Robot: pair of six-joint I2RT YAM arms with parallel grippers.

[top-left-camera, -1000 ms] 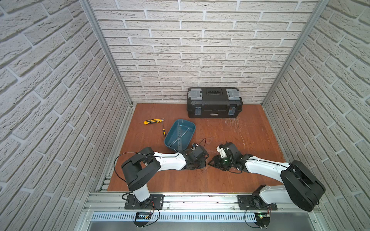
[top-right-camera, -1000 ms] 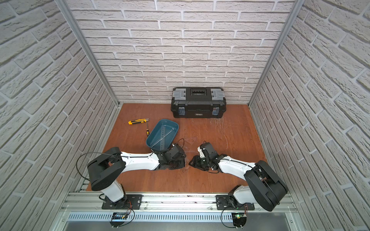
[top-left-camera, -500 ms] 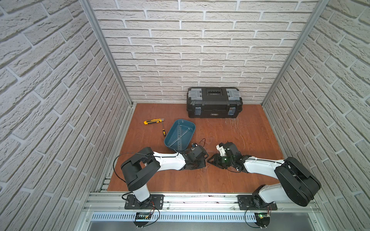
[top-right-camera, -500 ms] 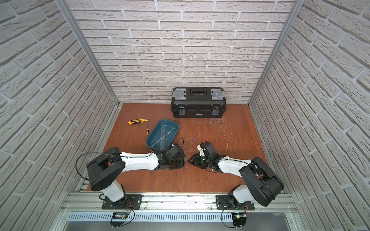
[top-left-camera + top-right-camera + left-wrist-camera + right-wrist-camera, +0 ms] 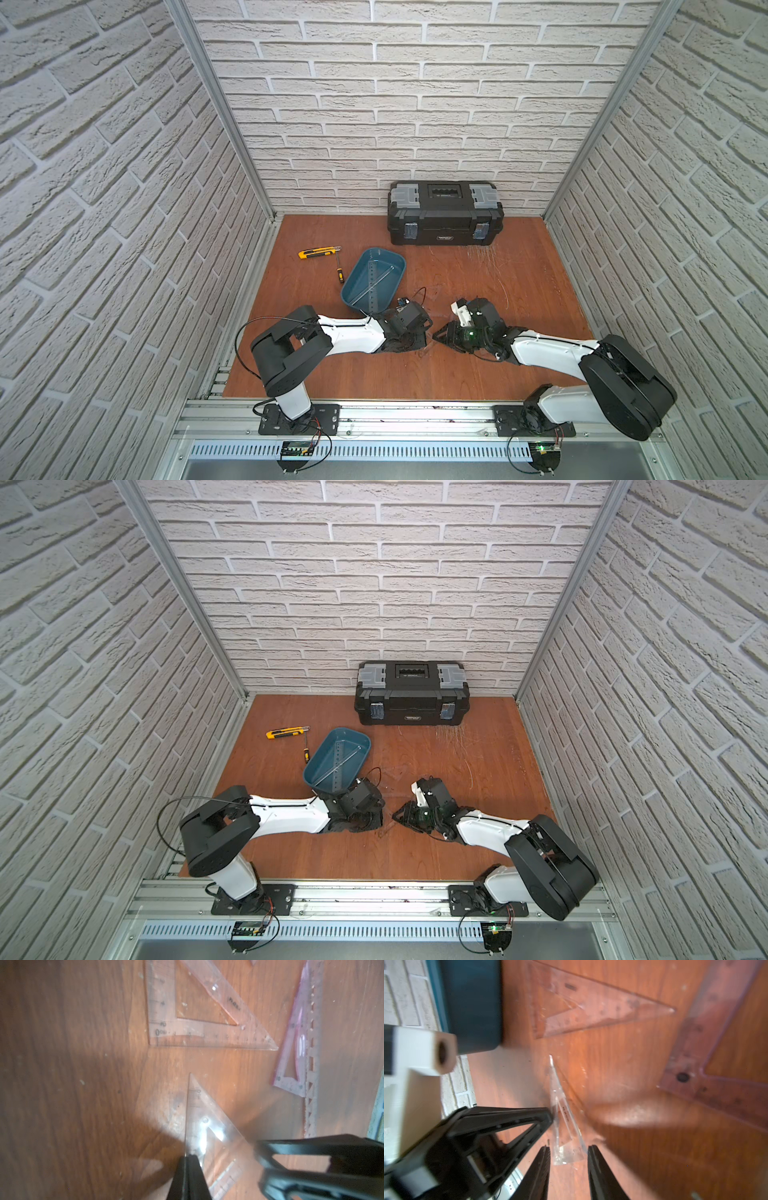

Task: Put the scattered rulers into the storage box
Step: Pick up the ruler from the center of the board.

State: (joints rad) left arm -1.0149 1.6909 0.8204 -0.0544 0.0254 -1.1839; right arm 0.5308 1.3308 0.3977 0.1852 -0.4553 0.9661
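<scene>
My left gripper (image 5: 190, 1156) is shut on the edge of a small clear triangular ruler (image 5: 207, 1126), which it holds tilted just above the wood floor. My right gripper (image 5: 569, 1148) is open, and the far corner of the same ruler (image 5: 562, 1118) sits between its fingers without touching them. In both top views the grippers meet tip to tip (image 5: 432, 334) in front of the teal storage box (image 5: 397, 259) (image 5: 361, 739), which holds a long clear strip ruler (image 5: 372, 286). A larger clear set square (image 5: 197, 1012), a purplish one (image 5: 295, 1043) and a strip ruler (image 5: 313, 1064) lie flat nearby.
A black toolbox (image 5: 444, 216) stands against the back wall. A yellow utility knife (image 5: 316, 252) and a small screwdriver (image 5: 339, 272) lie left of the storage box. Brick walls close in both sides.
The right arm has barely moved, its gripper still close to the left gripper. The left arm has stayed where it was, still holding the ruler.
</scene>
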